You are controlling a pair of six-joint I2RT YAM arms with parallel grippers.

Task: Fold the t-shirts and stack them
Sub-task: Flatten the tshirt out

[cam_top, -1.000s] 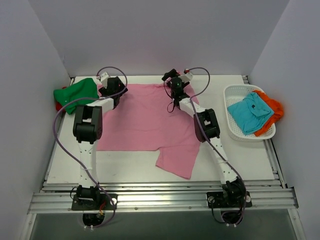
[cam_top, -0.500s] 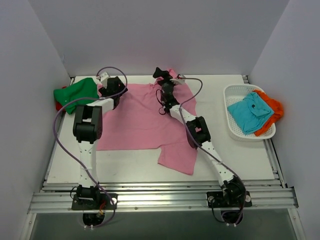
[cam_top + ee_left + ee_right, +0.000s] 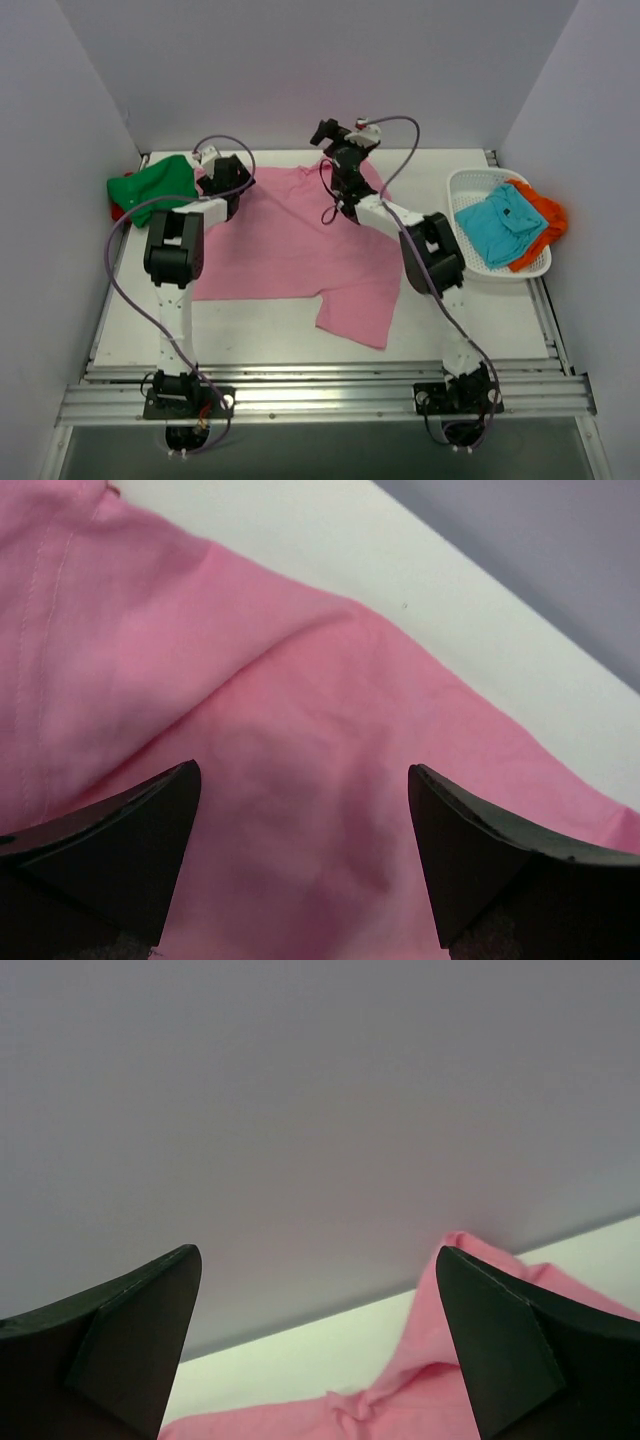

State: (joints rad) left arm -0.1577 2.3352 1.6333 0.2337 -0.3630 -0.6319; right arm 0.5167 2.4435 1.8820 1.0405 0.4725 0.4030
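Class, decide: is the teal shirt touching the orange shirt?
Touching. The top view shows the teal shirt lying partly over the orange shirt in the white basket, no gap between them.

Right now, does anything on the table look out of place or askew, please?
Yes. The orange t-shirt spills over the right rim of the white basket, and the pink t-shirt lies unevenly, one flap jutting toward the near edge. The green t-shirt is bunched up far left.

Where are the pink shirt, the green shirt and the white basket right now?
pink shirt [image 3: 280,240], top view, middle of its spread body.
green shirt [image 3: 155,183], top view, middle of the bunched cloth.
white basket [image 3: 470,188], top view, bare mesh at its far left corner.
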